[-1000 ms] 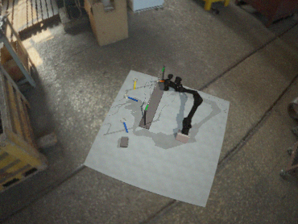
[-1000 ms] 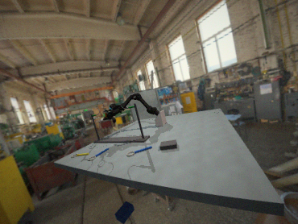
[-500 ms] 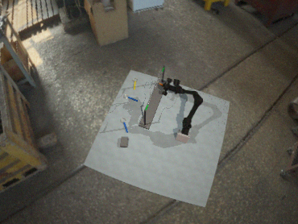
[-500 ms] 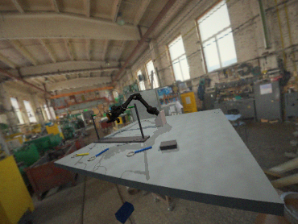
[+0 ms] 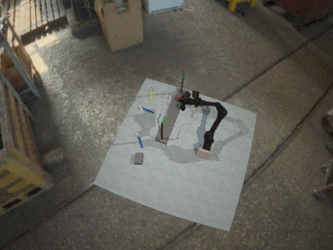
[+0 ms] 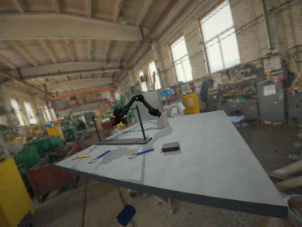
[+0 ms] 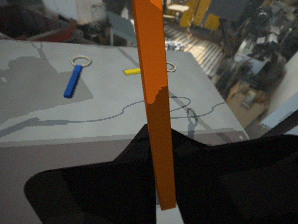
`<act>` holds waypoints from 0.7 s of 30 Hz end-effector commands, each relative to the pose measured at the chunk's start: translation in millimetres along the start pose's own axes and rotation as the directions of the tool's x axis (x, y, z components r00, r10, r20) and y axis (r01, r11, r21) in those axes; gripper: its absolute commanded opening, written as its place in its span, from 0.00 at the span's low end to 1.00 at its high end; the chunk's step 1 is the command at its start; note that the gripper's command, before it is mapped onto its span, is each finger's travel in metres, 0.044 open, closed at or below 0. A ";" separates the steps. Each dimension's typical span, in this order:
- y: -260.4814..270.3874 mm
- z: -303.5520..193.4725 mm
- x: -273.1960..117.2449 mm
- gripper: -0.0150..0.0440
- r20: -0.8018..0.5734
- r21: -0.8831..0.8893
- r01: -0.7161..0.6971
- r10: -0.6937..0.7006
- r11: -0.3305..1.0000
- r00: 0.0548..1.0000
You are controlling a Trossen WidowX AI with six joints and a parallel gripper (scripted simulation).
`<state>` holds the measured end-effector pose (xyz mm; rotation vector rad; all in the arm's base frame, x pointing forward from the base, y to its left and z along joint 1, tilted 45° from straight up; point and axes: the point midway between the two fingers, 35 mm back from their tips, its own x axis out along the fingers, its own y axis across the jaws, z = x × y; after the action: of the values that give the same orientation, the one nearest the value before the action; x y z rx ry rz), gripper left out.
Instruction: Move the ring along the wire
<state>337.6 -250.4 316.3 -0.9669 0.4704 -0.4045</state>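
Observation:
The orange handle [image 5: 178,97] [image 6: 113,119] [image 7: 152,60] is held between the fingers of my gripper [image 7: 152,128], which is shut on it. The gripper is between the two posts, nearer the far post [image 5: 182,85] [image 6: 97,131] than the near post [image 5: 162,131] [image 6: 140,124]. Green wire parts show at the far post's top [image 5: 183,77] and at the near post's top [image 5: 164,120]. The held ring is outside the wrist view and too small to make out in the top and exterior views. The thin grey wire is also too faint to follow, so whether it passes through the ring cannot be seen.
Both posts stand on a long dark base [image 5: 168,121] [image 6: 122,141]. Beyond it lie a yellow-handled ring [image 5: 150,94] [image 6: 83,156] and two blue-handled rings [image 5: 148,111] [image 5: 140,142]. A grey block [image 5: 139,158] [image 6: 170,146] lies near them. Curved shadows cross the table in the wrist view.

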 end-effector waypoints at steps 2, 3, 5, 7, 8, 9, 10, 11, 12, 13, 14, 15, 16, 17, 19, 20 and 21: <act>15.6 0.3 -2.5 0.00 -0.006 0.080 -0.040 0.041 0.996 0.999; 18.3 0.6 -2.8 0.00 -0.006 0.091 -0.046 0.047 0.995 0.999; 22.3 1.1 -3.2 0.00 -0.006 0.108 -0.055 0.056 0.993 0.998; 26.2 1.6 -3.7 0.00 -0.005 0.123 -0.063 0.065 0.990 0.998; 28.0 1.8 -3.9 0.00 -0.005 0.129 -0.067 0.068 0.989 0.998; 29.7 2.1 -4.1 0.00 -0.005 0.135 -0.069 0.071 0.988 0.997; 31.3 2.3 -4.4 0.00 -0.005 0.140 -0.072 0.073 0.988 0.997; 32.9 2.6 -4.6 0.00 -0.005 0.145 -0.075 0.076 0.987 0.997; 34.5 2.8 -4.8 0.00 -0.005 0.150 -0.077 0.079 0.986 0.997; 36.0 3.0 -5.0 0.00 -0.004 0.154 -0.079 0.081 0.985 0.997; 37.4 3.3 -5.2 0.00 -0.004 0.157 -0.081 0.082 0.984 0.997; 38.8 3.5 -5.3 0.00 -0.004 0.160 -0.082 0.084 0.984 0.996; 40.1 3.7 -5.5 0.00 -0.004 0.163 -0.084 0.086 0.983 0.996; 41.5 3.9 -5.7 0.00 -0.004 0.166 -0.085 0.087 0.982 0.996; 44.1 4.3 -6.1 0.00 -0.003 0.171 -0.088 0.090 0.981 0.996; 45.4 4.6 -6.2 0.00 -0.003 0.174 -0.089 0.091 0.981 0.996; 46.7 4.8 -6.4 0.00 -0.003 0.176 -0.090 0.092 0.980 0.996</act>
<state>340.9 -223.4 283.0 -0.7835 0.4809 -0.3601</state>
